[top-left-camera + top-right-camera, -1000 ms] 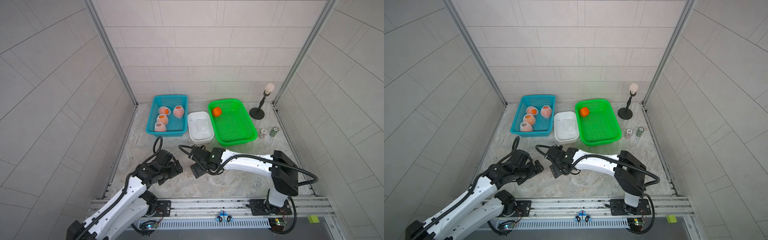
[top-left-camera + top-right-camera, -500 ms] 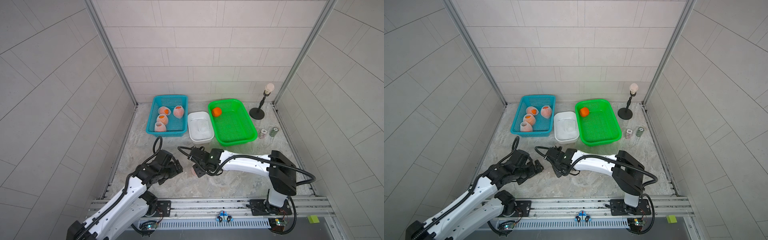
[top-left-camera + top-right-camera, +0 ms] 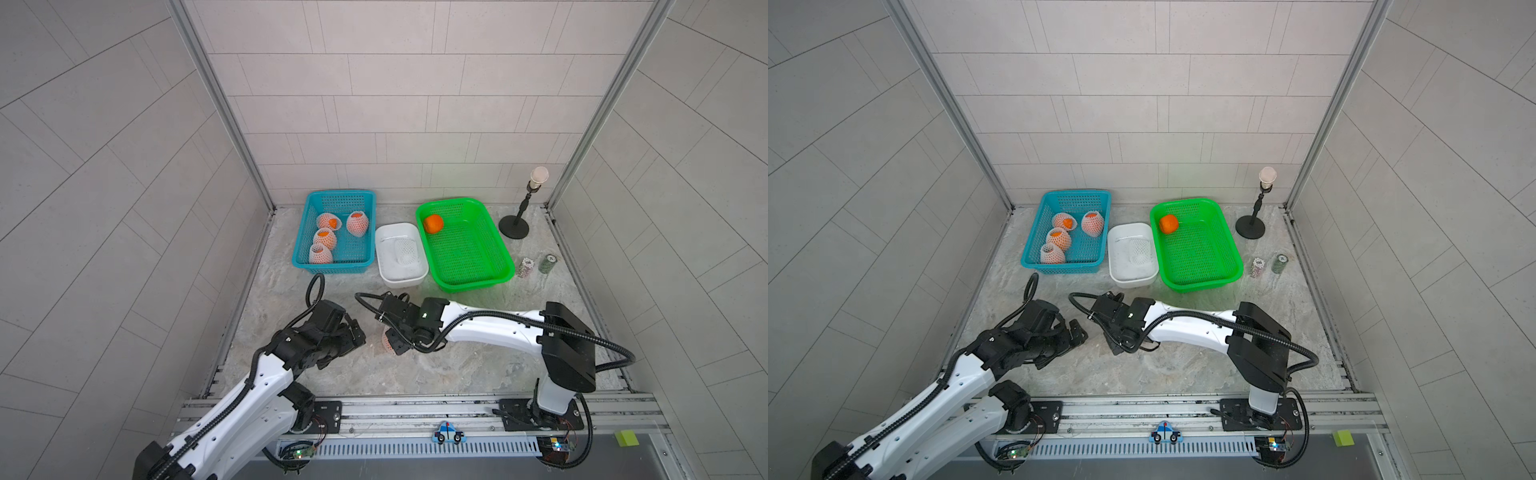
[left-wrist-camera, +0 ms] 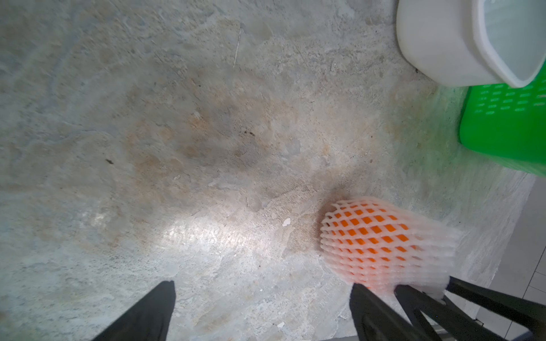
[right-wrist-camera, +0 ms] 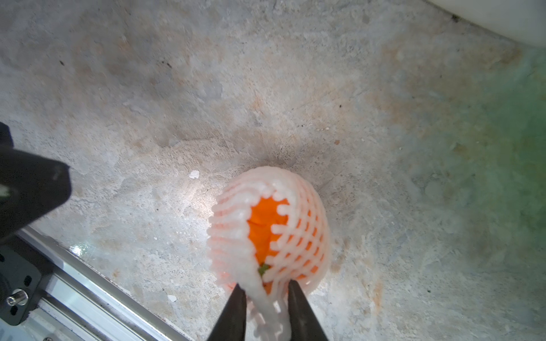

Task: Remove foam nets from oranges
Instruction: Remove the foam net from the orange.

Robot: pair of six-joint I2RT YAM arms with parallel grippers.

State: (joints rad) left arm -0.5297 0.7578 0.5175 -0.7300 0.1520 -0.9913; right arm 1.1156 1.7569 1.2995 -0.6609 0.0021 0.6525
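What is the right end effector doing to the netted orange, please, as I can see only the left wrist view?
Observer: In the right wrist view, the right end effector pinches the bunched end of the foam net; the orange shows through the opening.
Operator: Thank you. What does the blue basket hold?
Observer: Four netted oranges, seen in a top view.
Operator: And the green basket?
Observer: One bare orange, near its far end.

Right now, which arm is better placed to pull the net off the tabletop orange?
Right: the right gripper pinches the foam net at its rim; the left gripper hangs open beside it.
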